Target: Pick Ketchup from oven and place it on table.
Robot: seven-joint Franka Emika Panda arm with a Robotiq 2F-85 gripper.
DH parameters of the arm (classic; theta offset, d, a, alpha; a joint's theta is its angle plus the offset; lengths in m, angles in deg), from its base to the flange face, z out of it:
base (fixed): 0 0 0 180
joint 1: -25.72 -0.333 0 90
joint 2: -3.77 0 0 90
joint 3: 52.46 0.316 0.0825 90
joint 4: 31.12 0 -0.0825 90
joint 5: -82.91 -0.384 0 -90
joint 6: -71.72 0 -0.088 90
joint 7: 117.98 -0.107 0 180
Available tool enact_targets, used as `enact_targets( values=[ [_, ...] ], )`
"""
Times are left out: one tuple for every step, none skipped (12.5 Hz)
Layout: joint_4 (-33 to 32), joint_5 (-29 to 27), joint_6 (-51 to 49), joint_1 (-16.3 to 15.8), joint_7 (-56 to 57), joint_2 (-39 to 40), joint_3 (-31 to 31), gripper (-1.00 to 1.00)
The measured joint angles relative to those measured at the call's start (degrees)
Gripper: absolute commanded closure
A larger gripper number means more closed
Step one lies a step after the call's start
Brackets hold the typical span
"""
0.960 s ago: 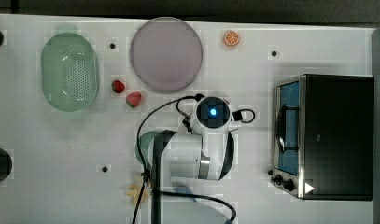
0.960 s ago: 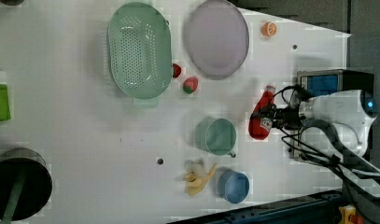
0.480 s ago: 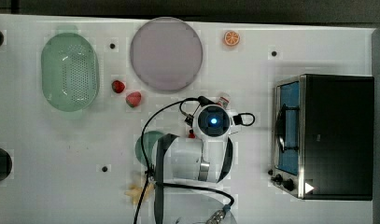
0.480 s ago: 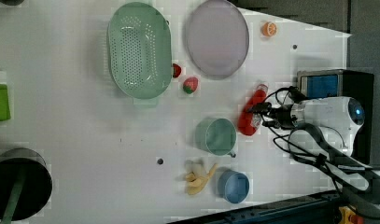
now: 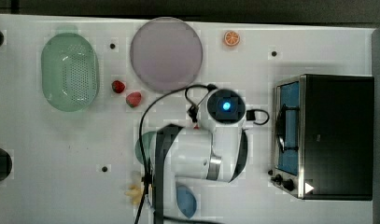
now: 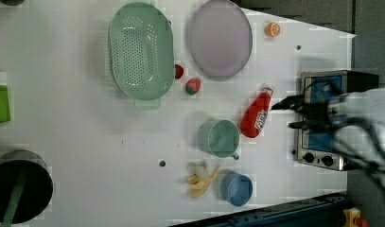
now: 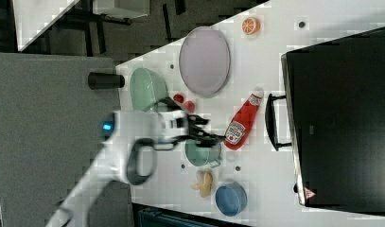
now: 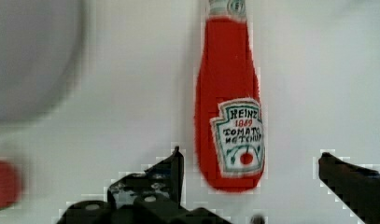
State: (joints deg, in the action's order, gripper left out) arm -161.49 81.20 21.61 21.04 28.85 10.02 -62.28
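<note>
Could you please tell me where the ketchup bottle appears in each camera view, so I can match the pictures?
Top view: I cannot make it out; the arm covers that stretch of table.
Left view: the ketchup lies on the table between the green cup and the oven.
Right view: it lies between the same cup and the oven.
Wrist view: it lies between the open gripper fingers.
Shared landmark: the oven.

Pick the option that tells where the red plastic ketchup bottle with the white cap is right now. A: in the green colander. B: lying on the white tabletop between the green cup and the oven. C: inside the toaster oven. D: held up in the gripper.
B: the red plastic ketchup bottle lies flat on the white tabletop, between the green cup and the toaster oven, with the gripper open above it.
</note>
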Motion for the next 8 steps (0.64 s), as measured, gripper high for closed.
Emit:
enact_targets(
  values=[
    [4.92,-0.38,-5.88,-0.19,-1.69,-2.16,-0.03,-1.00],
    [10.18,-0.85,-10.07,-0.43,-2.53,-3.77,-0.27,-1.00],
    [15.44,-0.95,-13.50,-0.54,-3.73,-5.13,-0.20,-1.00],
    [20.20,-0.20,-17.82,-0.74,-4.52,-6.83,-0.11,-1.00],
    [25.01,1.98,-23.42,-0.76,-5.07,-8.53,0.07,-1.00],
    [29.66,2.89,-28.71,-0.86,-5.77,-9.64,0.10,-1.00],
    [33.63,3.37,-33.70,-1.25,-6.69,-10.48,-0.10,-1.00],
    [37.15,2.45,-38.15,-1.36,-7.56,-10.81,-0.25,-1.00]
  ],
)
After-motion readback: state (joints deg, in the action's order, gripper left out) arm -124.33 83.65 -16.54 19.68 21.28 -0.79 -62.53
